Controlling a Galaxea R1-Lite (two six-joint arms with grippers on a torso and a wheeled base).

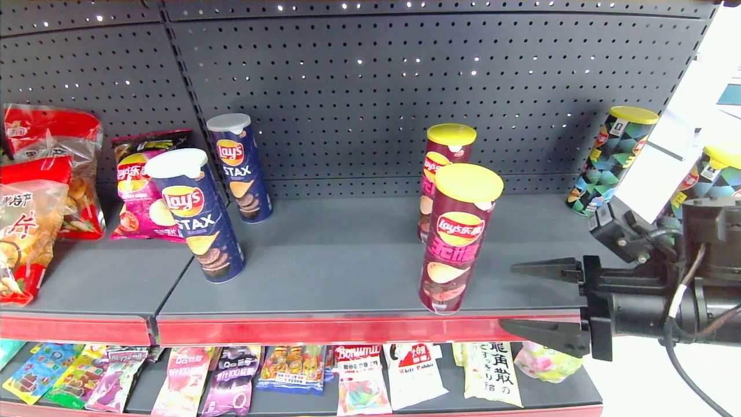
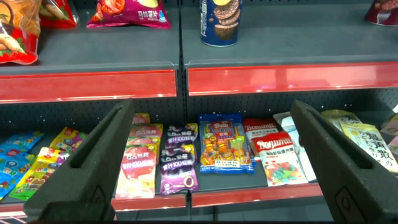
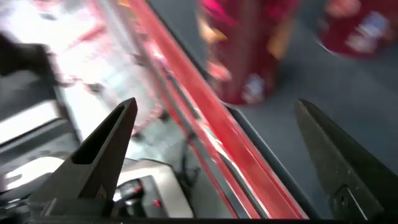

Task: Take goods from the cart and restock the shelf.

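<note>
My right gripper hangs wide open and empty just beside the tall maroon, yellow-lidded cardboard chip can, which stands upright, label outward, presumably for display.

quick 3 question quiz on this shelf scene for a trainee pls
1. True or false: the right gripper is shut on a can.
2. What colour is the lid of the front maroon can? A white, B yellow, C red.
3. Fill in: ___ blue cans stand on the upper shelf.

Key
1. False: it is open, beside the front maroon can and apart from it.
2. B.
3. Two.
</note>
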